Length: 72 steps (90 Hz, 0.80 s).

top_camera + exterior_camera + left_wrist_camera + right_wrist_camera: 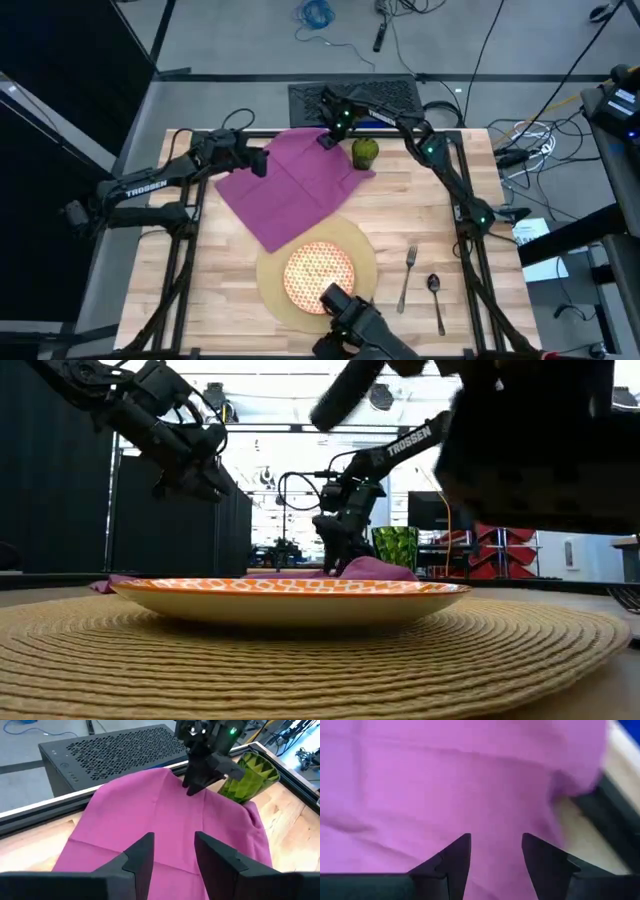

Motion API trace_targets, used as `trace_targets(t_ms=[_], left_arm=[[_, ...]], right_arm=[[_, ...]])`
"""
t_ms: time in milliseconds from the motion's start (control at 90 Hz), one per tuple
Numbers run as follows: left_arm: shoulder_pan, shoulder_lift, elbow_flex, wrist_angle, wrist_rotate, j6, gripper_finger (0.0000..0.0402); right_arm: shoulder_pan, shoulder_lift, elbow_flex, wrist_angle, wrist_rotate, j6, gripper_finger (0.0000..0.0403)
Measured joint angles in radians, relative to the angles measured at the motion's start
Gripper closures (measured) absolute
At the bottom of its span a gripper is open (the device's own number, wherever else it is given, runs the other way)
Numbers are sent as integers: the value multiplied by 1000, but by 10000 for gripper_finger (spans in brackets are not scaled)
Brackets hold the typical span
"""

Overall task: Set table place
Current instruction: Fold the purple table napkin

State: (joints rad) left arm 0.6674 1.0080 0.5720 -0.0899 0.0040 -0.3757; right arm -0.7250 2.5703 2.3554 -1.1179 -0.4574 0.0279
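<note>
The table (200, 300) is seen from above with the place (365, 262), a round pale tan mat, lying near its front edge, roughly at the middle. A red-and-cream patterned plate (319, 273) is set on the mat; in the low view the plate (290, 597) is seen resting flat on the woven mat (300, 670). A fork (407, 277) and a spoon (436, 298) are laid side by side on the bare wood just right of the mat, apart from it. A purple cloth (290, 185) is spread over the rear half of the table, its front corner reaching close to the mat. A green glass (365, 152) is stood at the cloth's rear right edge. The right gripper (327, 140) is positioned low over the rear corner of the cloth, just beside the glass; in its wrist view the fingers (452, 857) are seen spread apart with only cloth (445, 785) below them, nothing clamped. The left gripper (262, 162) is held above the cloth's left rear side, raised off the table in the low view (195, 480); its fingers (142, 855) are parted and empty, pointed across the cloth (150, 815) toward the glass (250, 780) and the other arm. A dark perforated box (350, 95) is seen beyond the rear edge.
</note>
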Motion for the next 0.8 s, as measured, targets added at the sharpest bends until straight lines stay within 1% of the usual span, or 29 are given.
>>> trace_targets(t_ms=[56,156,267,356,422,544,656,800], left_arm=[[0,0,0,-1,0,6,275],[0,0,0,-1,0,17,275],[0,0,0,-2,0,18,275],[0,0,0,-1,0,19,275],[0,0,0,-3,0,20,275],[0,0,0,-2,0,20,275],[0,0,0,0,0,23,275],[0,0,0,0,0,23,275]], right_arm=[[0,-3,0,18,11,8,239],[0,-14,0,39,82,10,239],[-5,-27,0,85,94,23,238],[-12,-38,1,122,126,47,238],[-17,-39,2,117,130,53,238],[-21,-39,2,81,176,46,238],[-21,-39,2,68,197,46,238],[-15,-19,2,74,199,47,238]])
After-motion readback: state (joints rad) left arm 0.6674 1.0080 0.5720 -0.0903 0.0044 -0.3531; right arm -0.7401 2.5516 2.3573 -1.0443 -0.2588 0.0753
